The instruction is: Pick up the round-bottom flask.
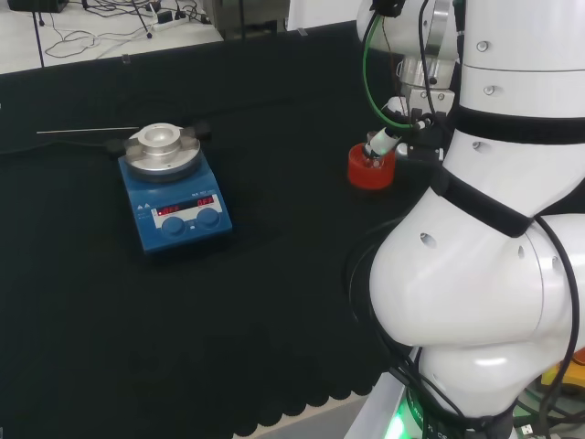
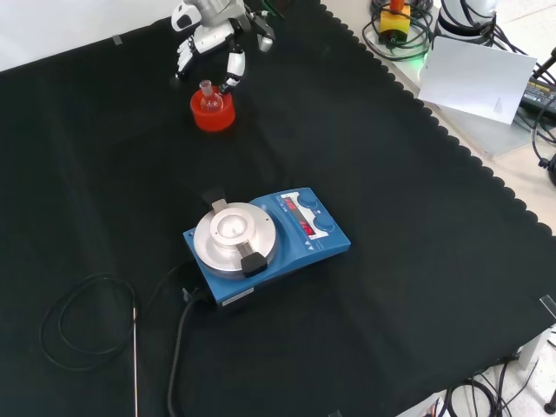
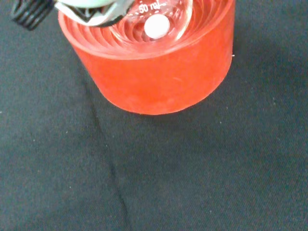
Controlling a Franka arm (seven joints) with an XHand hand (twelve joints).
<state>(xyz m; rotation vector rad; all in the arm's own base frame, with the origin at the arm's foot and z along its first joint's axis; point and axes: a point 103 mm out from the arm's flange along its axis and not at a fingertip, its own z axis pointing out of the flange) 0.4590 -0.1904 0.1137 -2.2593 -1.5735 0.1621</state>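
Black cloth (image 2: 417,261) spreads right across the bench, scalloped along its edge, and the landmark is the blue stirrer hotplate (image 2: 265,243) with its round metal top. Well beyond it in the front view stands the red ribbed stand (image 2: 213,111), and seated in that stand is the round-bottom flask (image 2: 208,92), neck upright. The hand (image 2: 213,39) hangs right over the stand, fingers hanging spread, one fingertip just beside the neck; whether it touches I cannot tell, and it has hold of nothing yet. That flask looks small, light, thin glass: smooth, slippery, breakable. The neck is likely the place to pinch, since the bulb sits sunk in the ribs. A cable and thin probe (image 2: 135,356) lie nearer the camera than the hotplate.
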